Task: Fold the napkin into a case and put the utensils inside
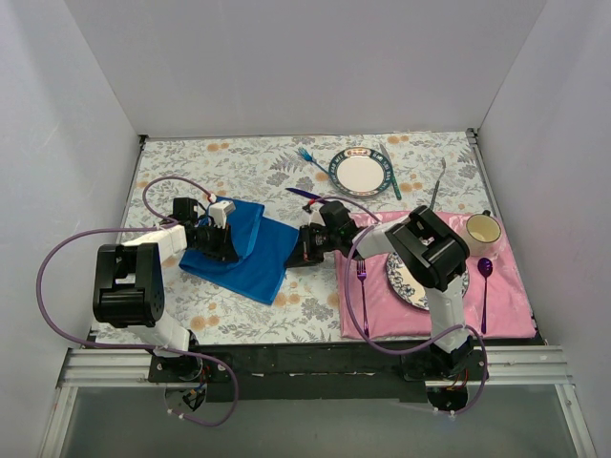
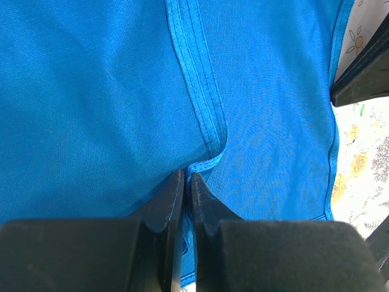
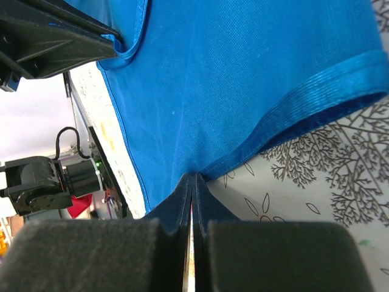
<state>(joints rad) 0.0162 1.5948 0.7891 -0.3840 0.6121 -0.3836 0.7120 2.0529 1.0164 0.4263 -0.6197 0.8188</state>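
Observation:
The blue napkin lies partly folded on the flowered tablecloth, left of centre. My left gripper sits over its left part, shut on a hemmed fold of the napkin, with cloth showing between the fingers. My right gripper is at its right edge, shut on the napkin's hemmed border. The light-blue fork lies at the back beside a plate. The dark purple knife lies just behind my right gripper. Both utensils are outside the cloth.
A patterned plate with a teal knife stands at the back. The pink placemat on the right carries another plate, a magenta fork, a purple spoon and a cup. White walls surround the table.

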